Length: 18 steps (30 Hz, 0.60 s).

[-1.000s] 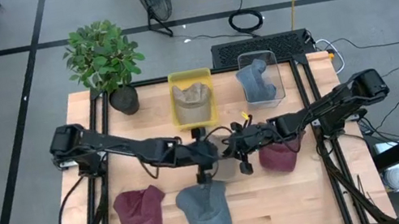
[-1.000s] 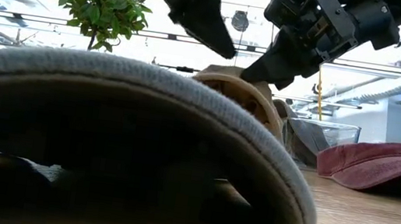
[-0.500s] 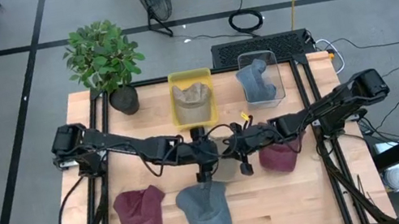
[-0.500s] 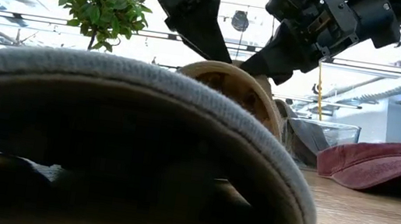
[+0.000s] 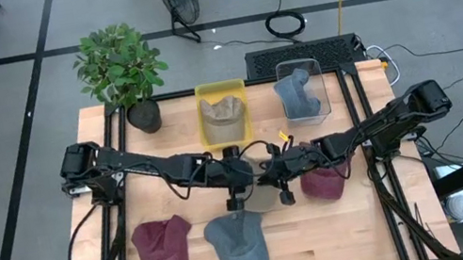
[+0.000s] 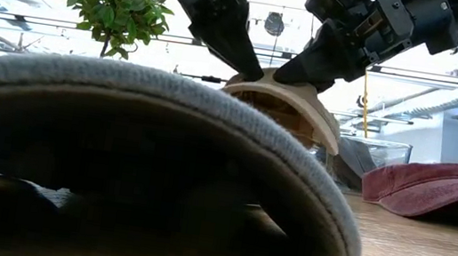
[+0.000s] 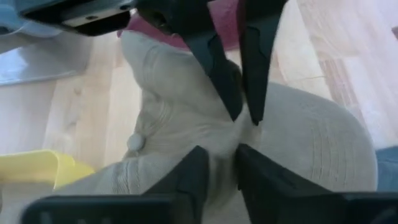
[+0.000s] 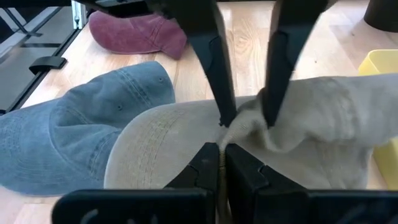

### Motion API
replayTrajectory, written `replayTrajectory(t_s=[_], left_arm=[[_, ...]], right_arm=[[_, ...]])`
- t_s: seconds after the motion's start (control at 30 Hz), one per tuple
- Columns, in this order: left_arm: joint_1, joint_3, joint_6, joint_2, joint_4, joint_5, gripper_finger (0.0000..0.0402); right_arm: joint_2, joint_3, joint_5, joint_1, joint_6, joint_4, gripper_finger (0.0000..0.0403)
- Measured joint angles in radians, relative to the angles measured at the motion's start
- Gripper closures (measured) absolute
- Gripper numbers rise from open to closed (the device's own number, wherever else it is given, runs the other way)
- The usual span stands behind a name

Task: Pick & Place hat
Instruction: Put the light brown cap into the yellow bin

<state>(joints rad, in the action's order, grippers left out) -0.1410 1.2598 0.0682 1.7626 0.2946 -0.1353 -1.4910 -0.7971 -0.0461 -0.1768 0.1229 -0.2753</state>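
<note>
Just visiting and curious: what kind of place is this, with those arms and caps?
Probably a robotics lab or workshop: two arms work over a wooden table on a bare grey floor, loose cables lie about, and exposed ceiling pipes show behind.

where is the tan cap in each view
High view: the tan cap sits mid-table, mostly hidden under both grippers.
Low view: centre, behind the grey-blue cap, pinched from above.
Left wrist view: fills the middle.
Right wrist view: centre to right.
Shared landmark: the grey-blue cap beside it, missing only from the left wrist view.
</note>
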Motion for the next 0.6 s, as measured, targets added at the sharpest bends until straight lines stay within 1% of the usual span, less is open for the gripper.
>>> replayTrajectory(t_s=[0.13,0.17,0.23,0.3,0.47,0.6], left_arm=[[0.000,-0.001,0.035,0.000,-0.005,0.018,0.0384],[0.001,-0.001,0.037,0.000,-0.004,0.031,0.0390],[0.002,-0.002,0.039,0.000,-0.005,0.054,0.0390],[0.002,-0.002,0.042,0.000,-0.005,0.057,0.0387],[0.006,-0.002,0.034,0.000,-0.005,0.058,0.0395],[0.010,-0.002,0.023,0.000,-0.005,0.058,0.0391]], right_arm=[[0.000,0.000,-0.001,0.000,-0.012,0.000,0.0392],[0.000,0.000,-0.001,0.000,-0.012,0.000,0.0392],[0.000,0.000,-0.001,0.000,-0.015,-0.001,0.0392],[0.000,0.000,0.000,0.000,-0.019,-0.002,0.0392],[0.000,0.000,-0.002,0.000,-0.067,-0.009,0.0391],[0.000,0.001,-0.005,-0.006,-0.115,-0.049,0.0375]])
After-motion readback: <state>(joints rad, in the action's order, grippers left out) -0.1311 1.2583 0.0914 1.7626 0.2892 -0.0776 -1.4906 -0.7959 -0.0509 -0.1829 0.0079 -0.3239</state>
